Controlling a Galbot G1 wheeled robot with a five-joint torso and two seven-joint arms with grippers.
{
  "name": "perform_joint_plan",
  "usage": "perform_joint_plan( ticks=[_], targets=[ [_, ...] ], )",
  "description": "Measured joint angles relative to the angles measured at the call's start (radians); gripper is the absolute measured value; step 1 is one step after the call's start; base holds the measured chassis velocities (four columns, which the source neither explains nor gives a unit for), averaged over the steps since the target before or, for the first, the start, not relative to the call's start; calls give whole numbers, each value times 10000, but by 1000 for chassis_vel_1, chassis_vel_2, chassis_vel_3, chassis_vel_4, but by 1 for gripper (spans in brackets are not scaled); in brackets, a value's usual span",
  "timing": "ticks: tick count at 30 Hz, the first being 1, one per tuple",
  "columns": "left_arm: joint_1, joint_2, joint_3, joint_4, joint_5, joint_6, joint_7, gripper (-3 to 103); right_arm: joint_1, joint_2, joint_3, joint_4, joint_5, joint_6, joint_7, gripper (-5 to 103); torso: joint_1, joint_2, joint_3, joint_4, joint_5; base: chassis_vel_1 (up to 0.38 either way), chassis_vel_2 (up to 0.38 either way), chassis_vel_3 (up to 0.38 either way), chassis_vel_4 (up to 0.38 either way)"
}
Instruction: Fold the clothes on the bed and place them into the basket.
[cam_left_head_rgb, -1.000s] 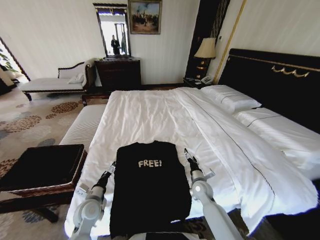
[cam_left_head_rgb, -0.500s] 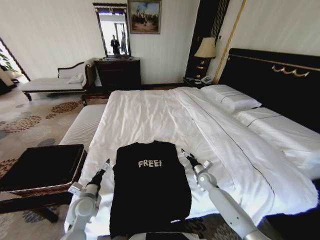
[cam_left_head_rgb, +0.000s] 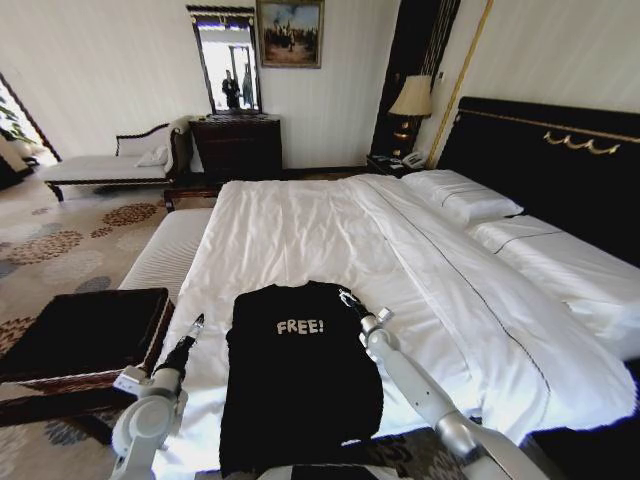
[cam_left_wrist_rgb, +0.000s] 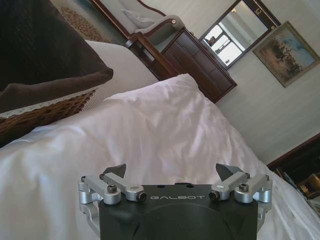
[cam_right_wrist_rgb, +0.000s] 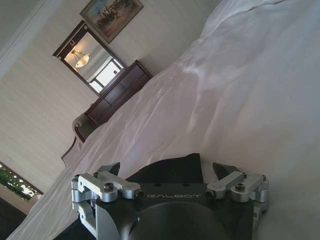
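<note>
On my far left the wicker basket (cam_left_head_rgb: 85, 335) with its black lining sits beside the bed (cam_left_head_rgb: 300, 230), near the mattress edge. My left gripper (cam_left_head_rgb: 196, 322) hovers over the white sheet between basket and shirt, jaws spread and holding nothing. The black FREE! T-shirt (cam_left_head_rgb: 300, 375) lies flat near the foot of the bed, its sides looking tucked in, its lower part draping toward the mattress edge. My right gripper (cam_left_head_rgb: 347, 297) sits at the shirt's upper right corner, jaws likewise spread and empty.

I judge the shirt light, limp and prone to sagging or unfolding if lifted from one point. I'd pinch the two top corners together, or the side edges, through all layers, without catching the sheet below.

The head view gives me the whole layout. The left wrist view shows the basket's woven side (cam_left_wrist_rgb: 45, 112) close by and the open jaws. The right wrist view shows dark fabric (cam_right_wrist_rgb: 170, 167) just ahead of the jaws, nothing between them.
</note>
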Motion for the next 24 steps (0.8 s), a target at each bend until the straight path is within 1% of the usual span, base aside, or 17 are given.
perform_joint_plan(
  ticks=[2, 5, 7, 10, 11, 14, 16, 20, 22, 24],
  targets=[
    [-7, -18, 6, 8, 6, -6, -9, 100, -41, 11, 24, 2, -24, 73, 7, 99, 0, -1, 0, 2, 0, 0, 0, 0, 0],
    [-56, -53, 101, 64, 42, -7, -19, 100, -134, -21, 86, 44, -61, 131, 59, 84, 0, 0, 0, 2, 1, 0, 0, 0, 0],
    [-71, -63, 128, 79, 54, -7, -23, 100, -164, -31, 104, 68, -64, 136, 67, 84, 0, 0, 0, 3, 2, 0, 0, 0, 0],
    [-167, -113, 277, 163, 124, -7, -46, 100, -364, -235, 152, 265, -108, 153, 98, 68, 0, -1, 0, 2, 1, 0, 0, 0, 0],
    [-167, -113, 277, 163, 124, -7, -46, 100, -364, -235, 152, 265, -108, 153, 98, 68, 0, -1, 0, 2, 1, 0, 0, 0, 0],
    [-249, -130, 343, 256, 150, -8, -55, 100, -447, -324, 171, 291, -215, 171, 84, 51, 0, 0, 0, 1, 2, 0, 0, 0, 0],
    [-263, -129, 351, 279, 149, -7, -56, 100, -445, -325, 180, 283, -221, 173, 80, 51, -1, 0, -1, 3, 2, 0, 0, 0, 0],
    [-309, -68, 349, 376, 128, -8, -58, 100, -382, -315, 168, 239, -293, 173, 67, 30, -2, 0, 0, 4, 2, 0, 0, 0, 0],
    [-329, -45, 338, 406, 107, -8, -58, 100, -366, -316, 154, 228, -320, 173, 66, 30, -1, 0, 0, 3, 2, 0, 0, 0, 0],
    [-379, 19, 327, 470, 80, -7, -58, 100, -348, -335, 126, 215, -382, 173, 66, 19, -2, 0, 0, 4, 2, 0, 0, 0, 0]
  ],
)
